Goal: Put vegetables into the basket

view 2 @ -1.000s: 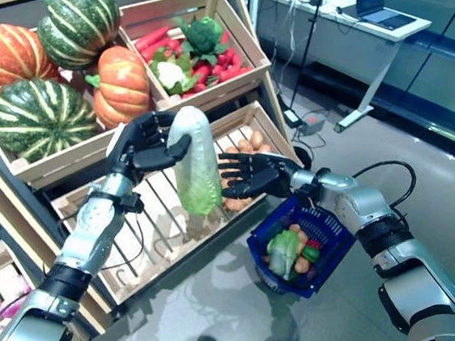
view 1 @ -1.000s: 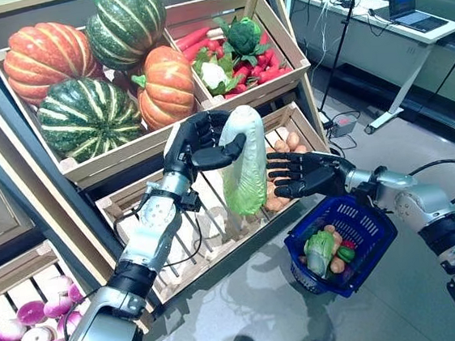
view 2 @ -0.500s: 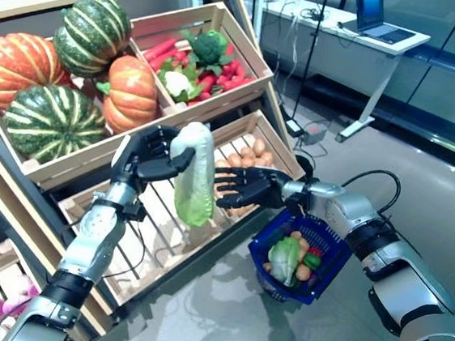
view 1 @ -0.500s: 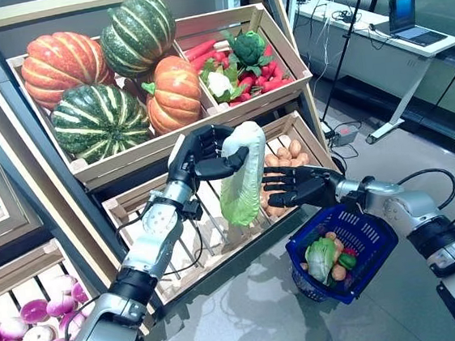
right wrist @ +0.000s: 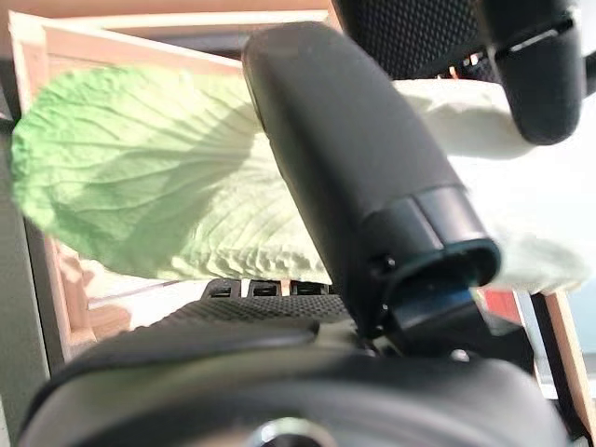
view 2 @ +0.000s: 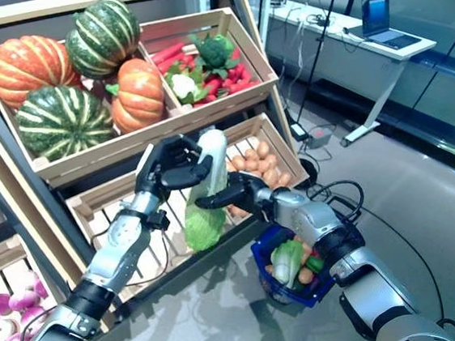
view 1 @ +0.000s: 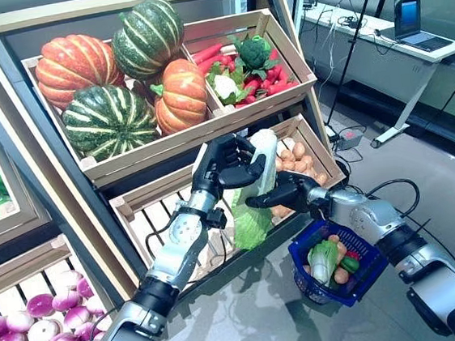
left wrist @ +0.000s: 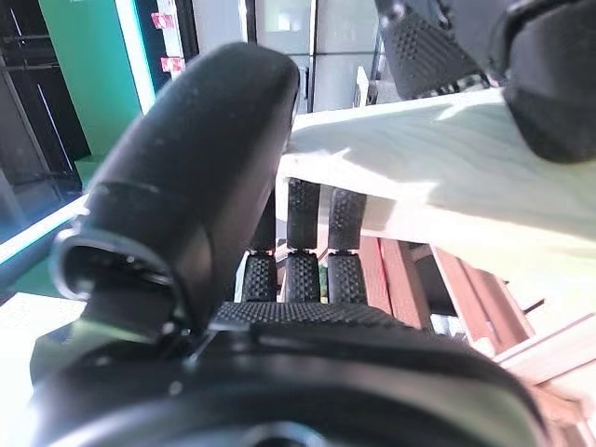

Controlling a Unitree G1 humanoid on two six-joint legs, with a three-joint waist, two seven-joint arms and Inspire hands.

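Left hand (view 1: 228, 164) is closed on a napa cabbage (view 1: 255, 185), held in the air before the lower shelf.

The cabbage is gripped near its white stem end by the left hand's curled fingers and thumb, while the right hand is open at its pale middle, leafy green end hanging downward. It is held just in front of the lower crate (view 1: 306, 133) of potatoes (view 1: 294, 156), well above the floor. A blue basket (view 1: 336, 262) hangs below the right forearm, just beside the cabbage's leafy tip, and is already loaded with mixed vegetables. Pumpkins (view 1: 180, 96) and striped squashes (view 1: 109, 120) are stacked in the upper crate, with carrots and broccoli (view 1: 252, 50) in the neighbouring compartment.
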